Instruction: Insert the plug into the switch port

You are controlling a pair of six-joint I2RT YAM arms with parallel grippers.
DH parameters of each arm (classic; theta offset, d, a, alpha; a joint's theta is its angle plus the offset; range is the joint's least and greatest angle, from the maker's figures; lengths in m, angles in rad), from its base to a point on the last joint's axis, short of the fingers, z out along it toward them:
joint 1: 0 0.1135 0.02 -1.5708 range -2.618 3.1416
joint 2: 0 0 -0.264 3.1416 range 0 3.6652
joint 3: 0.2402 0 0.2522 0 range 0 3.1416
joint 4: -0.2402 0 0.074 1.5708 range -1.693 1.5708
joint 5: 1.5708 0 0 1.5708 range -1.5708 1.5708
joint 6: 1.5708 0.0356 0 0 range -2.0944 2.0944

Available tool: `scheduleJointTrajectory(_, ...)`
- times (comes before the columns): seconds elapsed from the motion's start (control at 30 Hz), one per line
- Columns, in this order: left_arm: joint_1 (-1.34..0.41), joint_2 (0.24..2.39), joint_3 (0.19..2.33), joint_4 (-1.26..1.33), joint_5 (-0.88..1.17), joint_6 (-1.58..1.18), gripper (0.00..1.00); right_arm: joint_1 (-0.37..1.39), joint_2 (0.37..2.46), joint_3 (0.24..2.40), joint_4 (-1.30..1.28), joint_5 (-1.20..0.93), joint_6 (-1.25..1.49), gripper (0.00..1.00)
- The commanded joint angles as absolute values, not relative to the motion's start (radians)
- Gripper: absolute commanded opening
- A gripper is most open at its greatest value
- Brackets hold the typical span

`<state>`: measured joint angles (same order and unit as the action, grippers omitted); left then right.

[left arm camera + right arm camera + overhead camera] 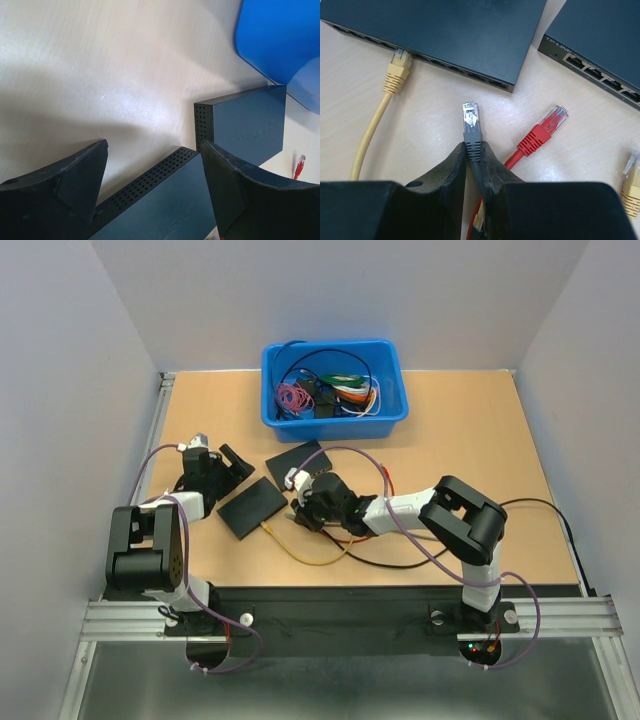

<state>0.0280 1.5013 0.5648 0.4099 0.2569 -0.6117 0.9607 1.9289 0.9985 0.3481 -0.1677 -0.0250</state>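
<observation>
Right claw (474,160) is clamped on the gray plug (470,117) just behind its tip. The plug is aimed at the switch (450,35) ports, not touching them. Yellow plug (396,70) sits in one port. Left claw (154,150) hangs spread wide over the switch's end.

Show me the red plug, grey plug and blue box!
red plug (532,142), right wrist view, ribbed boot.
grey plug (470,114), right wrist view, metal tip.
blue box (345,427), top view, front wall.
</observation>
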Motion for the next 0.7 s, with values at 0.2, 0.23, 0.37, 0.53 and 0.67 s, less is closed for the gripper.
scheduleJointTrajectory(0.2,0.032,1.473,0.555,0.316,0.324,-0.607,0.87,0.982,1.924,1.042,0.345,-0.198,0.026,0.08)
scheduleJointTrajectory(0.23,0.034,1.468,0.555,0.299,0.328,-0.606,0.87,0.982,1.922,1.043,0.342,-0.195,0.026,0.08)
scheduleJointTrajectory(0.37,0.015,1.402,0.514,0.291,0.385,-0.641,0.87,0.988,1.908,1.042,0.334,-0.167,0.031,0.08)
scheduleJointTrajectory(0.53,-0.043,1.242,0.436,0.281,0.408,-0.722,0.87,0.994,1.879,1.042,0.321,-0.130,0.040,0.07)
scheduleJointTrajectory(0.67,-0.055,1.094,0.350,0.255,0.380,-0.771,0.88,1.000,1.867,1.038,0.321,-0.126,0.066,0.06)
